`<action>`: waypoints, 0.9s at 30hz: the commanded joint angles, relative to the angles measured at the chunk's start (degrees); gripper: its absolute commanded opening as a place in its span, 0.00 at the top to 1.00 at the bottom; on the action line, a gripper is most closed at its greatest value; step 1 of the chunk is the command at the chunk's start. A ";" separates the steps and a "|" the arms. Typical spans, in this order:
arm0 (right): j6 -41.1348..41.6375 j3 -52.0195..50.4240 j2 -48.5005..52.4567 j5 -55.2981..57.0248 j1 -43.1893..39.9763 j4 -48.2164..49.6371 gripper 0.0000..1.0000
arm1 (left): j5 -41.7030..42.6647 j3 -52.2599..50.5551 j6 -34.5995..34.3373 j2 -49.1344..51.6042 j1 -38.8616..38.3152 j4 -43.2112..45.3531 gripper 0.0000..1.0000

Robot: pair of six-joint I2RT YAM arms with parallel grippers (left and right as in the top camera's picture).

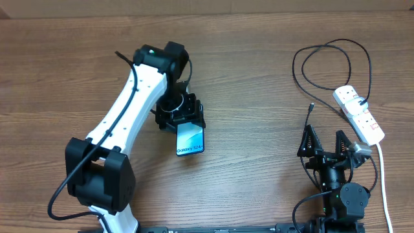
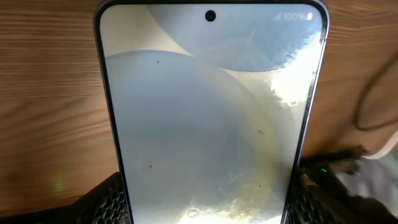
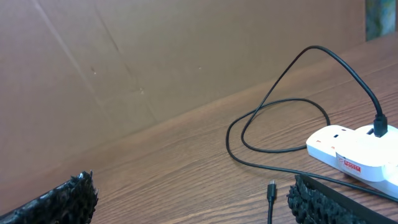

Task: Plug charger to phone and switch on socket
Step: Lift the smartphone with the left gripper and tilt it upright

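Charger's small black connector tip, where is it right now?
Overhead view, right half: the small black connector tip lies on the wooden table just beyond the open right gripper, left of the white elongated power strip.

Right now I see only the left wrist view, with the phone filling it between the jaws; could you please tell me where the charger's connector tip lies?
Observer: The charger's tip lies loose on the table, far to the right of the phone, just ahead of the right arm's jaws.
Operator: Thank you. Are those jaws holding it?
Observer: No, they stand wide open and empty, and the tip rests untouched in front of them.
Operator: Is the cable's other end plugged in?
Observer: Yes, its plug sits in the socket, near the far end of the strip.
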 commanded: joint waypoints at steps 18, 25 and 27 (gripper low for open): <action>-0.63 -0.61 -0.52 0.26 -0.13 0.33 0.00 | 22.95 1.88 3.52 0.07 8.96 -1.05 0.57; -0.63 -0.61 -0.52 0.26 -0.13 0.33 0.00 | 23.96 1.88 3.48 0.07 8.96 -1.18 0.57; -0.66 -0.61 -0.52 0.26 -0.13 0.33 0.00 | 24.83 1.88 3.50 0.07 8.98 -1.16 0.57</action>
